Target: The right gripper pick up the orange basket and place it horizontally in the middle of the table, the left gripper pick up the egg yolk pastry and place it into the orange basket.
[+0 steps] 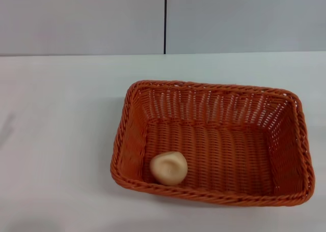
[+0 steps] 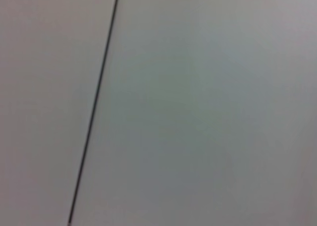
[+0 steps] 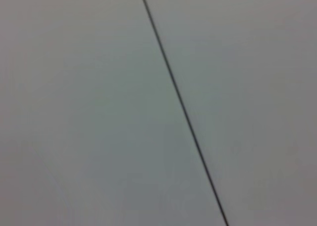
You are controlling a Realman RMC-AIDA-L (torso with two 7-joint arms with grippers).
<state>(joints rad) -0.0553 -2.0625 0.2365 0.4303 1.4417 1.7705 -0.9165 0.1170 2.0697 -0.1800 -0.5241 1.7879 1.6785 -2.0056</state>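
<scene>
The orange basket (image 1: 214, 140) lies lengthwise across the white table (image 1: 56, 140), right of the middle in the head view. The egg yolk pastry (image 1: 168, 168), a small pale tan bun, rests on the basket floor near its front left corner. Neither the left gripper nor the right gripper shows in any view. Both wrist views hold only a plain grey wall panel with a thin dark seam (image 2: 94, 107) (image 3: 183, 107).
A grey wall with a vertical dark seam (image 1: 165, 21) stands behind the table's far edge. Bare white tabletop stretches left of the basket and along the front.
</scene>
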